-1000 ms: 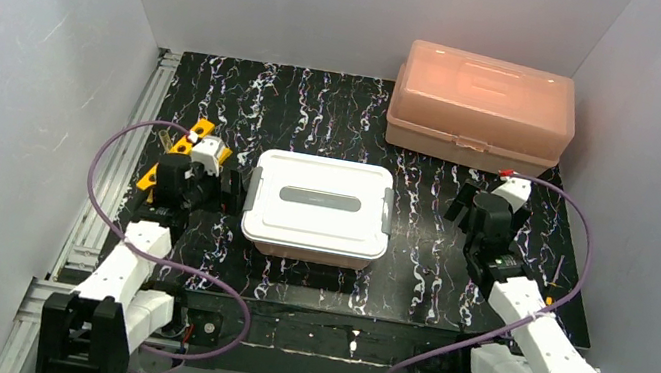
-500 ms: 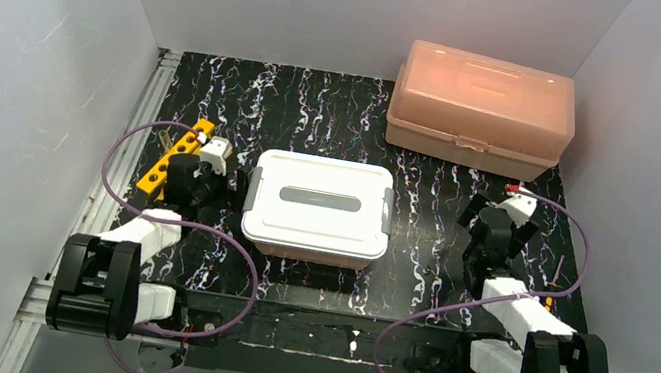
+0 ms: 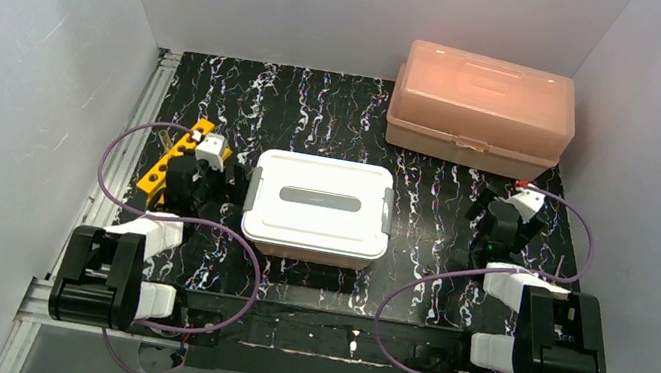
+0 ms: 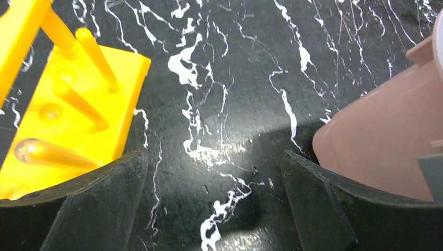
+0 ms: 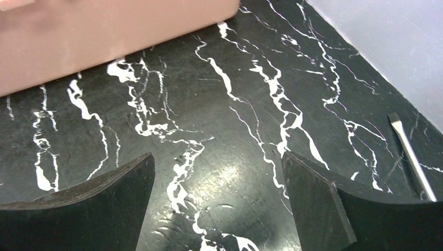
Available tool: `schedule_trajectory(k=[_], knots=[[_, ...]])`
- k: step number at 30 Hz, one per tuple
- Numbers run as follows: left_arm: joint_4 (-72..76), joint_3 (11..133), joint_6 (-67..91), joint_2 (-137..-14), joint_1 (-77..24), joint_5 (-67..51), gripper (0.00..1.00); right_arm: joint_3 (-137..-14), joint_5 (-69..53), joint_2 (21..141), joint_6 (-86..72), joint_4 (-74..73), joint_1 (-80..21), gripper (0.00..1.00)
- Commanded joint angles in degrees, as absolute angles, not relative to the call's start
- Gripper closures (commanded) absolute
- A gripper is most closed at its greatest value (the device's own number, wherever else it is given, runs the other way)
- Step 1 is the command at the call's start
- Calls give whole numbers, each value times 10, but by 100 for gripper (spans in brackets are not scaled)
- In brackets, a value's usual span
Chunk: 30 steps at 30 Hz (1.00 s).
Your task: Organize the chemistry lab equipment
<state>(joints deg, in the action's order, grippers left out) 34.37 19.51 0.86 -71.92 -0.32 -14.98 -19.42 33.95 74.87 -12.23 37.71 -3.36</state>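
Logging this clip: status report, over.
Left gripper, right gripper open, empty. Yellow holed test-tube rack beside left gripper. Pink white-lidded tub on its other side.

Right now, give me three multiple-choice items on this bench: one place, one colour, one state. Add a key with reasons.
1. The yellow holed plastic test-tube rack lies:
A) on top of the tub
B) left of the white-lidded pink plastic tub
C) at the table's right edge

2. That tub's rectangular lid is:
A) blue
B) yellow
C) white

3. The left hand and right hand are:
A) both open, empty
B) left shut on the rack
C) both shut

Key:
1 B, the top view shows the rack left of the tub.
2 C, it is plainly white from above.
3 A, each wrist view shows a spread hand over the bare black marbled table.
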Motion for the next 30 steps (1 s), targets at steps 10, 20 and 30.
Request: schedule_trajectory(k=[10,20,30], knots=[[676,128,-5,-860,30,-103,2,-141,213,728,-62,550,-31,2],[575,167,-14,-846,30,-125,2,-142,181,755,-70,568,-9,2],[588,165,-13,-851,30,-124,2,-141,180,757,-68,572,-9,2]])
